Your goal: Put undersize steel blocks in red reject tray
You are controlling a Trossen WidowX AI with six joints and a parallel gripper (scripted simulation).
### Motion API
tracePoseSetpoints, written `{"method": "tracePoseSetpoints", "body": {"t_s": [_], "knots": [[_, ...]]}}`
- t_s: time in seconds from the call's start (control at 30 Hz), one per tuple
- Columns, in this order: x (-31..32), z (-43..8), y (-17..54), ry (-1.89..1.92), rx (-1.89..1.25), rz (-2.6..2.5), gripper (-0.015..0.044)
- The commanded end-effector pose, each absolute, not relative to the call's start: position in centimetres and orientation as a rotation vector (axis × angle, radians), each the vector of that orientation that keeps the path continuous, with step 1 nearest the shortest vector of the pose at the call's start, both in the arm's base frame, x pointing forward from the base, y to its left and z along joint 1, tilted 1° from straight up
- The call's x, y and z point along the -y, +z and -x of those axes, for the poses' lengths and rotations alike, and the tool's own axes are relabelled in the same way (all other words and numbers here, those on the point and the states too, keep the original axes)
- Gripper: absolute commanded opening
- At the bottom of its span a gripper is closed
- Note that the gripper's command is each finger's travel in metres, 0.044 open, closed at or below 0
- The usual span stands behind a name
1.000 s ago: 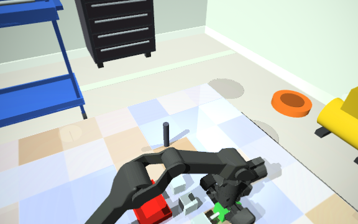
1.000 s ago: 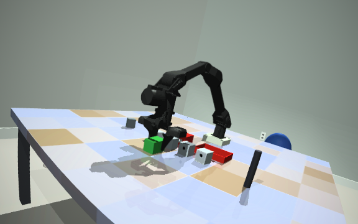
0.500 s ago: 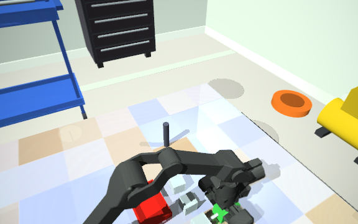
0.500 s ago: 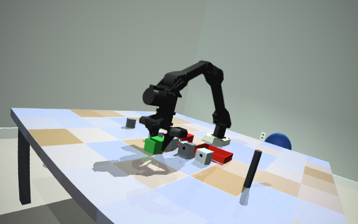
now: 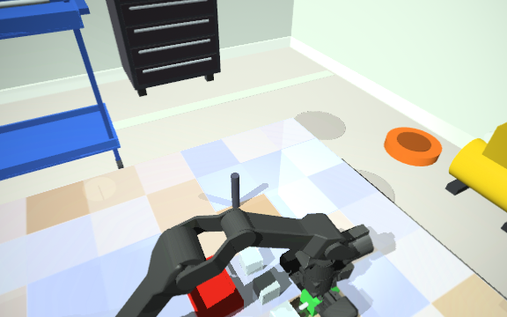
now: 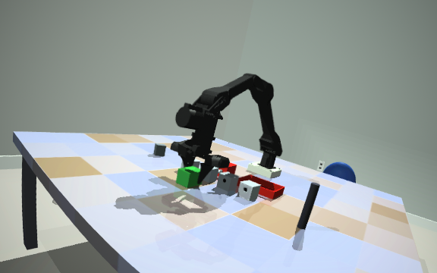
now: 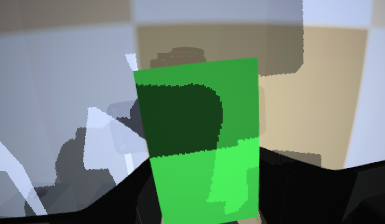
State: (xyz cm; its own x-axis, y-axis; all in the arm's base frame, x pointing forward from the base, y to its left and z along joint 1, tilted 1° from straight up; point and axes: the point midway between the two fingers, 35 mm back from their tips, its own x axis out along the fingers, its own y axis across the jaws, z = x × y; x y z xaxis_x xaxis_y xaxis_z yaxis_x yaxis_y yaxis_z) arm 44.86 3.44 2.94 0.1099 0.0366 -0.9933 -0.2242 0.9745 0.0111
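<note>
Pincer [image 5: 311, 301] [image 6: 197, 176] [image 7: 198, 150] clamped on the gauge [image 5: 310, 301] [image 6: 188, 177] [image 7: 203, 185].
Its green, flat-sided body is partly shadowed above the worktop [image 5: 60, 260] [image 6: 127, 235] [image 7: 313, 100].

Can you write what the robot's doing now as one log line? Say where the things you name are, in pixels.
gripper [image 6: 199, 178] shut on green gauge [image 5: 310, 302] [image 6: 188, 177] [image 7: 205, 185] | red tray [image 5: 216, 291] [image 6: 275, 192] beside blocks

Black arm on a patchwork table [image 6: 63, 186], jaws [image 6: 197, 180] gripping green gauge [image 6: 188, 177], steel blocks beside red tray [image 6: 273, 192]
</note>
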Motion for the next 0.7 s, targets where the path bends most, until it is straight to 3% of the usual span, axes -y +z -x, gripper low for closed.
{"method": "tracePoseSetpoints", "body": {"t_s": [0.0, 0.67], "knots": [[-3.54, -44.95, 3.47, 0.196, -1.445, 0.152, 0.0], [-3.65, -45.54, 3.85, 0.198, -1.44, 0.152, 0.0]]}}
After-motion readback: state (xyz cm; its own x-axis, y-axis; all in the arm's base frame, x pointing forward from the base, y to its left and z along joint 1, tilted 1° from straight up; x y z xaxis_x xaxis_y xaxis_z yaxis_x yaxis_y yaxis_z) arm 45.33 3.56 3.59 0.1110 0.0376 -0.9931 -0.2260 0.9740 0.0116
